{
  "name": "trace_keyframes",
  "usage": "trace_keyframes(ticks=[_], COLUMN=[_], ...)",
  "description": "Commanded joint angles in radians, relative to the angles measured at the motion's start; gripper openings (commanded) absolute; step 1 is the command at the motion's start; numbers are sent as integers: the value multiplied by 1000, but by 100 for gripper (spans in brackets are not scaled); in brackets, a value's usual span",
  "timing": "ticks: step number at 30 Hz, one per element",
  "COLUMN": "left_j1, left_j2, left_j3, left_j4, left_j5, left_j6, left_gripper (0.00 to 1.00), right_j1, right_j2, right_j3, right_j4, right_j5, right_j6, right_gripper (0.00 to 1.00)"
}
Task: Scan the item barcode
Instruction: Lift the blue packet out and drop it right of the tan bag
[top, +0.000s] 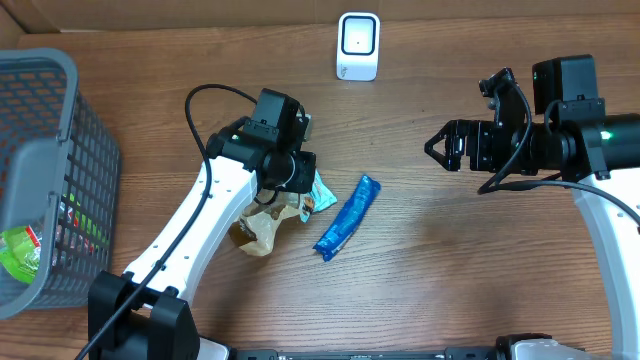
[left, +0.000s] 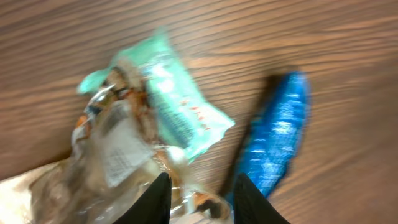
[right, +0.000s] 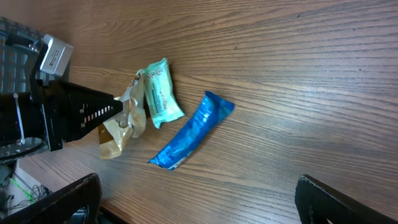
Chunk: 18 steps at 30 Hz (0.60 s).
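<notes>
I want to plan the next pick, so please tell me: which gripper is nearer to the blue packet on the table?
Left. The left gripper hangs just beside the blue packet, over the teal wrapper. The right gripper is far off on the robot's right side, open.

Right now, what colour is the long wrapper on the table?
The long wrapper is shiny blue, clearest in the right wrist view.

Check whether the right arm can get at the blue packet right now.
Probably yes: the blue packet lies flat on bare table, the right end effector stands open, and nothing sits between them.
</notes>
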<state>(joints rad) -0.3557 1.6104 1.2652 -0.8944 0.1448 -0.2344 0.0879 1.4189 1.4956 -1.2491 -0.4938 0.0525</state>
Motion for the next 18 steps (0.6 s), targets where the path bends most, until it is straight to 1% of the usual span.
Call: trace_keyframes(ticks=[1,3,5,7,10,14,18], left_j1=[4,5,11,31,93,250,490], left_j2=[-29,-52,-77,-102,-136,-187,-235], left_j3=[58,120,200,296,425,555,576], left_j4=[-27,-66,-116,-177,-265,-367,-401], left_j5=[-136,-194,-253,-310,-357,-355,-359], left_j6=[-51,-51,-51,-60,-93,-110,-111], left_gripper=[26,29,34,45,57,63,73], right_j1=[6,6,6,6,6,6,6], right_j2=[-3,-3,-3,-3,-3,-3,-3], right_j3=[-3,-3,-3,-3,-3,-3,-3], right_j4=[4,5,5,5,4,-2,-3], right_j5=[-9,-9,-8,-9,-9,-9,-9], right_j6=[4,4,4,4,4,4,4], right_gripper=[100,100,100,100,99,99,99])
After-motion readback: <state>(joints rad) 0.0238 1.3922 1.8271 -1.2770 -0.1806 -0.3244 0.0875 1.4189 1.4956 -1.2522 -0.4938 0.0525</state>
